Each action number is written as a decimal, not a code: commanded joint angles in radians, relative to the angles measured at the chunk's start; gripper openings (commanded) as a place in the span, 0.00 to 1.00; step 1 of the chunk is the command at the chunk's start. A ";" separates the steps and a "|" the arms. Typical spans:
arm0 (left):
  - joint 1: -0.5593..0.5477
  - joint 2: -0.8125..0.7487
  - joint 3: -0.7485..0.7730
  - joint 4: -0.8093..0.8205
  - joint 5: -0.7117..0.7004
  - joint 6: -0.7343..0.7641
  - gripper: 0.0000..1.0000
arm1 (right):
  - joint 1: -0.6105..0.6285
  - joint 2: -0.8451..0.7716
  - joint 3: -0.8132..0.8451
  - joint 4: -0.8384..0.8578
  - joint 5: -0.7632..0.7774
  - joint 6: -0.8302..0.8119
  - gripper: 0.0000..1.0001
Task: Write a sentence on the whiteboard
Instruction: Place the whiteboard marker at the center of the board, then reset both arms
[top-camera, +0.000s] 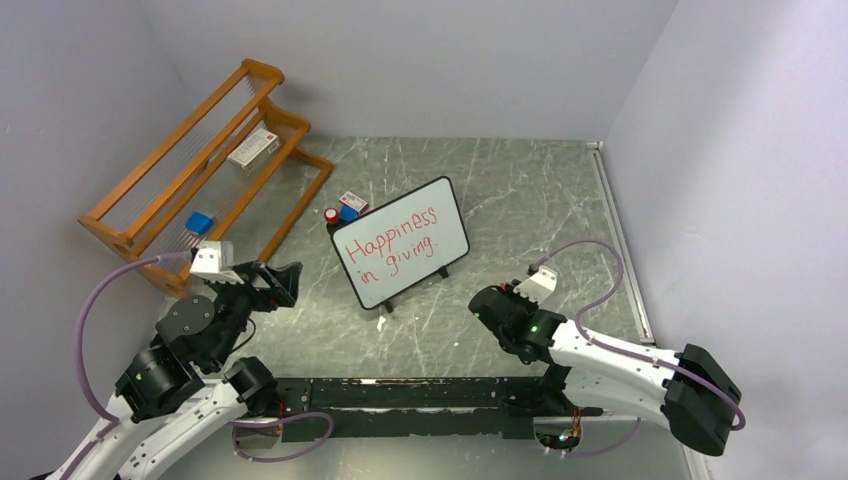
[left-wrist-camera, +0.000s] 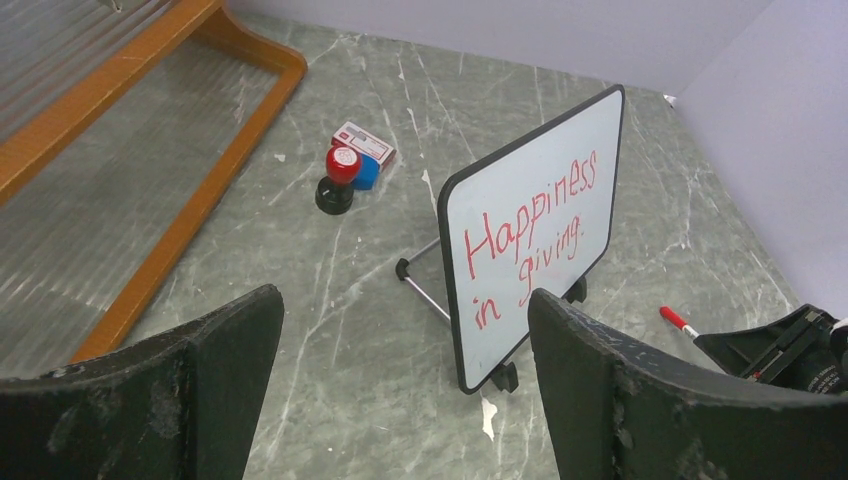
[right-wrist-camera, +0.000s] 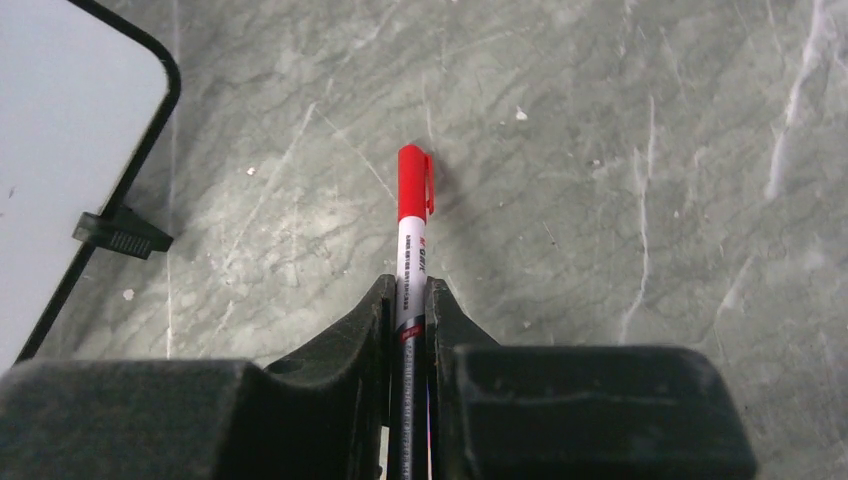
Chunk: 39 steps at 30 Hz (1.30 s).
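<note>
From above, the whiteboard (top-camera: 400, 243) stands mid-bench (top-camera: 520, 190), with the sentence (top-camera: 390, 245) "Happiness in giving." in red. Left wrist: the left gripper (left-wrist-camera: 402, 300) gapes wide and empty, facing the board. Right wrist: the right gripper (right-wrist-camera: 410, 300) pinches a red-capped marker (right-wrist-camera: 413, 215).

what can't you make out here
Right wrist view: the marker has its rear end hidden between the fingers of the right gripper; barrel print too small.
Right wrist view: the whiteboard is cut off by the left edge.
Left wrist view: print on the small box is too small.
</note>
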 joint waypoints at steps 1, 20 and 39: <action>-0.004 -0.015 0.000 -0.014 0.001 0.013 0.94 | -0.006 -0.006 -0.029 -0.047 0.008 0.149 0.20; -0.004 -0.081 0.133 -0.088 0.024 0.025 0.97 | -0.007 -0.465 0.330 -0.339 -0.009 -0.309 1.00; -0.004 -0.140 0.049 -0.031 -0.111 0.034 0.98 | -0.005 -0.584 0.517 -0.376 0.084 -0.624 1.00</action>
